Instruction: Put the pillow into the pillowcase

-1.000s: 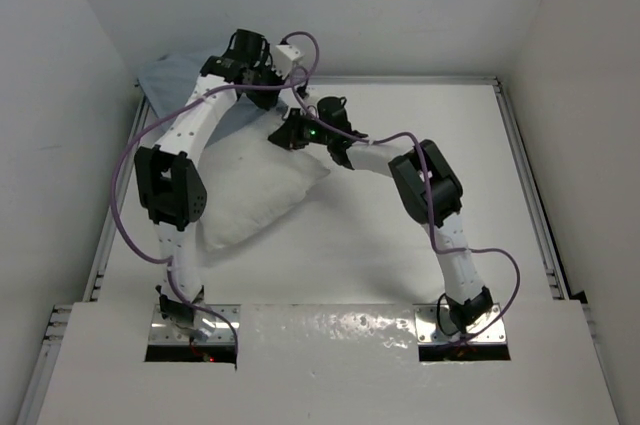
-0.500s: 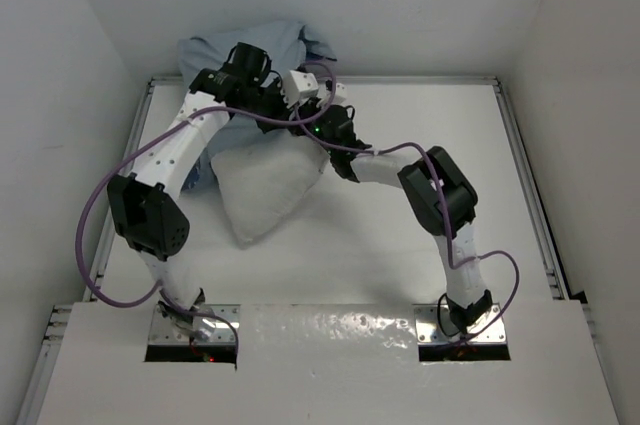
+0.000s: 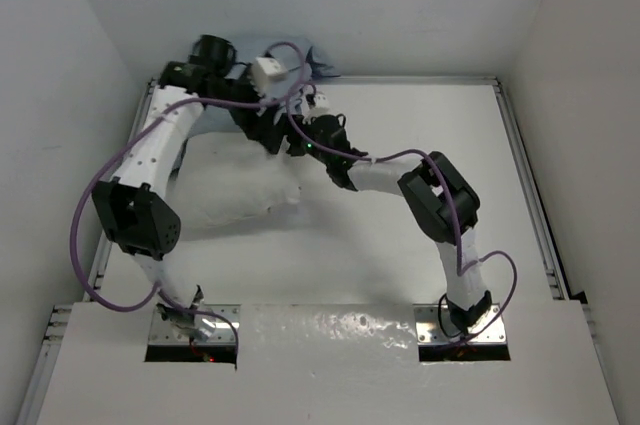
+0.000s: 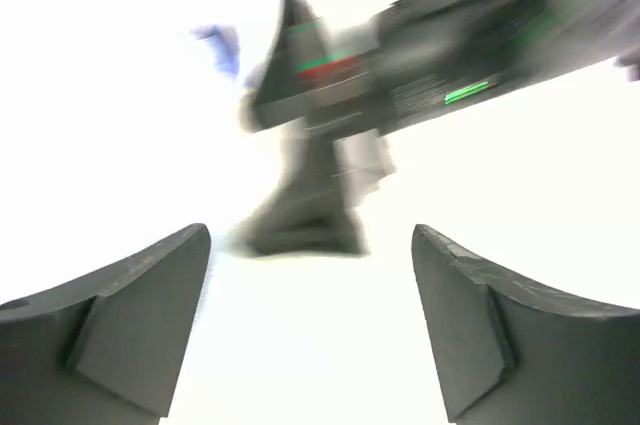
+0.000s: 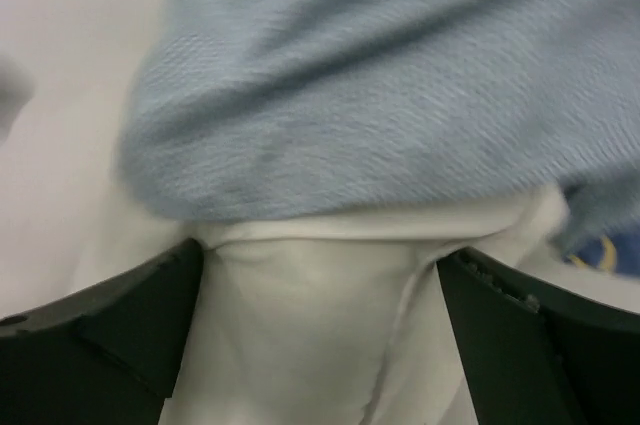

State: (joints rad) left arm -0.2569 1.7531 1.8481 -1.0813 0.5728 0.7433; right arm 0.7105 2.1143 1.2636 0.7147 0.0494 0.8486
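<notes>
Left fingers spread, empty | right fingers parted astride pillow, blue pillowcase draped over it | pillow lies on desk, left side

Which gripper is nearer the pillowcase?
Right. The right gripper has the pillowcase just ahead of it; the left gripper faces the right arm, blue cloth farther off.

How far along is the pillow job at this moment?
Barely begun: the pillow lies mostly uncovered. The pillowcase drapes over only one end of it, seen from the right wrist. The left hand and right hand are both open, gripping nothing. Remaining: pulling the case over the whole pillow.
</notes>
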